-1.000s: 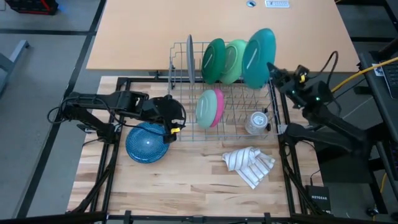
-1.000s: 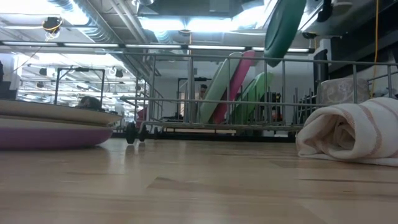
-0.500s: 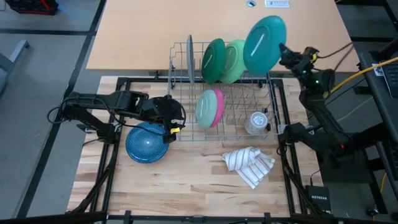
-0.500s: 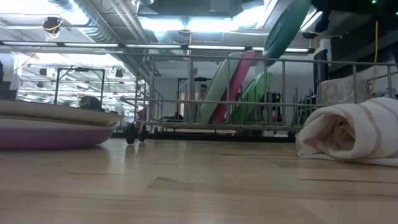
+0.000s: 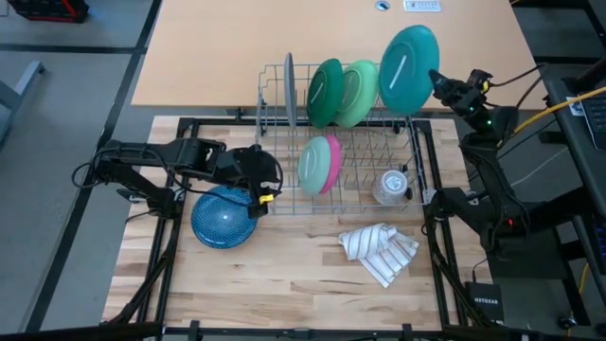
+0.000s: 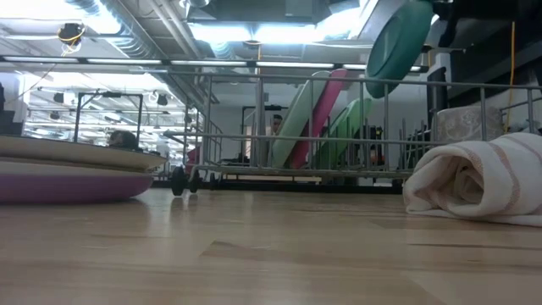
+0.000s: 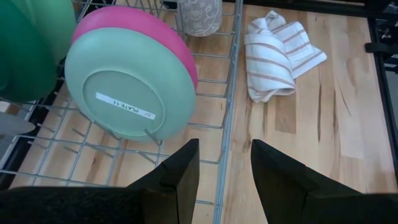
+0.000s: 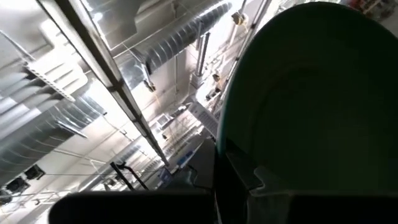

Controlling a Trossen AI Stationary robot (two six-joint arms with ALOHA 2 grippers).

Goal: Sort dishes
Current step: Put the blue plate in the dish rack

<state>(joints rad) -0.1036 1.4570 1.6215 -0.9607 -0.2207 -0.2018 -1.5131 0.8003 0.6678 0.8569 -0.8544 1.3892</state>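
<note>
A wire dish rack holds a grey plate, a dark green plate and a light green plate, all on edge. A light green plate leans against a pink one. My right gripper is shut on a teal plate above the rack's far right corner. My left gripper stands open at the rack's left side, with nothing between its fingers. It is above a blue plate that tops a stack with a purple dish lowest. My right gripper pinches the teal plate's rim between its two fingers, on the side toward the table's right edge. The fingers come from the right, slanting upward. The plate stands on edge, tilted, lifted clear of the rack.
A small clear glass cup stands in the rack's near right corner. A white striped cloth lies crumpled on the table in front of the rack. Bare wood lies along the table's near edge.
My right gripper has swung toward the table's far right corner and turned, still shut on the teal plate. The plate has gone with it and stays clear of the rack.
</note>
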